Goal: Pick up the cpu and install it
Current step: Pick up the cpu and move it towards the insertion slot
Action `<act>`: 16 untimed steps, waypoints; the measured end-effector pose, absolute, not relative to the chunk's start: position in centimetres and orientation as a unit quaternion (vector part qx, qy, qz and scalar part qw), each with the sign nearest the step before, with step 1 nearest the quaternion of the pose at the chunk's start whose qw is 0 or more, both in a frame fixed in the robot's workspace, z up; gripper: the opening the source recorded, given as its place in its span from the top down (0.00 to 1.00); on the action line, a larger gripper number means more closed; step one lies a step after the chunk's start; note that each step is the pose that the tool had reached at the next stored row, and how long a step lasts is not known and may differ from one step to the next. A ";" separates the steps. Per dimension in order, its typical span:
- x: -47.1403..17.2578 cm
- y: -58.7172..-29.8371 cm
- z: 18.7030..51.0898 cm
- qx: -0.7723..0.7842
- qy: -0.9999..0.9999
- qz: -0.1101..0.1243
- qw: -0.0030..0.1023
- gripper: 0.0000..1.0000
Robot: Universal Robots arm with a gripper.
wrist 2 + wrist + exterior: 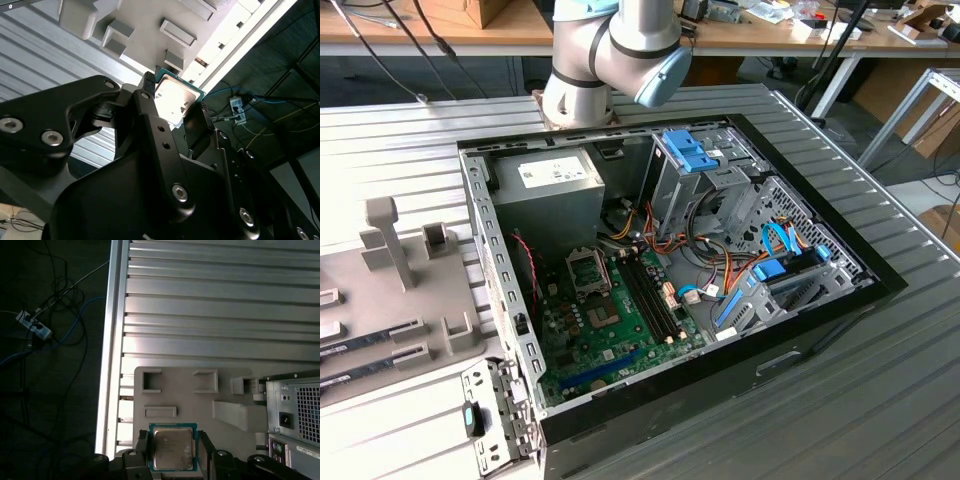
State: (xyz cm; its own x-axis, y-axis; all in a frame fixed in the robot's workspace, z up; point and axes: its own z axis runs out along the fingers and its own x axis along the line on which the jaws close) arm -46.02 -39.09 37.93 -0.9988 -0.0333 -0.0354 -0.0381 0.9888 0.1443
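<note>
1. Grey plastic fixture with upright posts and shallow pockets lies on the ribbed metal worktop at the exterior view's left.
2. Just beside it I see the open case lying on its side, with the green board facing up inside.
3. A silver power supply fills the case's far corner, and the socket sits on the board just in front of it.
4. The arm rises behind the case's far wall, close to the power supply.
5. Toward the exterior view's right of the socket lie dark memory slots, then a drive cage with a blue latch.
6. In both wrist views the end effector is pinching the cpu. Black fingers press on two opposite edges, and the silver top and green rim face the cameras.
7. In the first wrist view I see the cpu held over the fixture's edge, near the case's rear panel. I cannot tell how high it is.
8. The cpu is in the grip, not yet in the socket.
</note>
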 end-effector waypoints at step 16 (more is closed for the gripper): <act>-46.0 -39.1 39.2 -0.018 0.996 0.080 0.017 0.53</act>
State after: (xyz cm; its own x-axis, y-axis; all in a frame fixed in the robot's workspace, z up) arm -46.01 -39.09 39.16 -0.9988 -0.0328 -0.0359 -0.0381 0.9866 0.1590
